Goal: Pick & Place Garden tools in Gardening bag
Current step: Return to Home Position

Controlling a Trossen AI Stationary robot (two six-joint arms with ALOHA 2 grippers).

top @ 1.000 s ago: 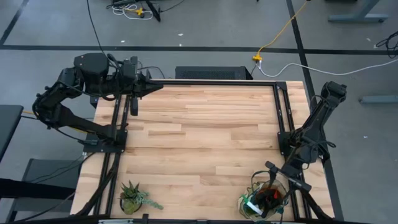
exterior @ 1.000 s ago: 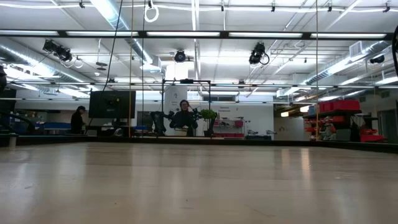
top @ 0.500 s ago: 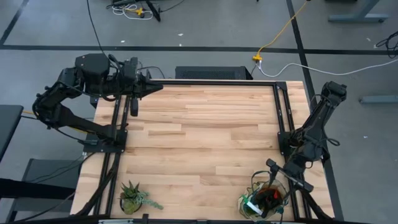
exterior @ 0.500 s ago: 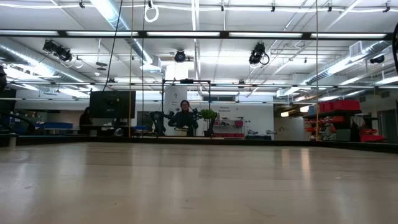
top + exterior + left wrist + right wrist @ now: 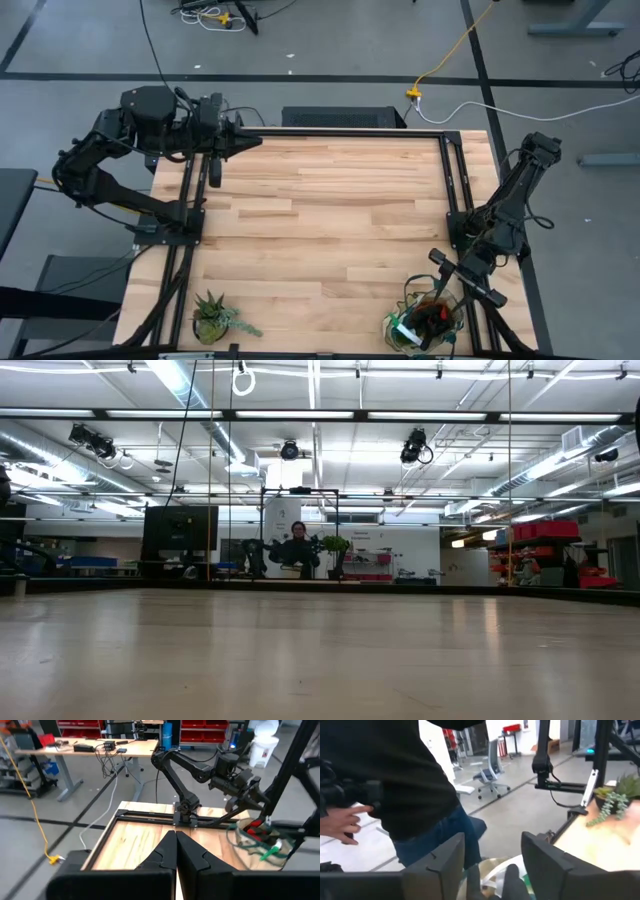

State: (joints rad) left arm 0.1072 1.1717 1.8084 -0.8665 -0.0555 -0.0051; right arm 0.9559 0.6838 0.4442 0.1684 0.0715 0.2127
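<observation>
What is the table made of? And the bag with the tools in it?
The table looks like pale wood with a smooth finish: long planks with grain lines. The bag is probably soft cloth with green trim, since its rim looks floppy, but that's hard to tell.

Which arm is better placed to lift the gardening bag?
Right. The right gripper hangs open just over the gardening bag; the left gripper sits shut at the table's opposite corner.
</observation>
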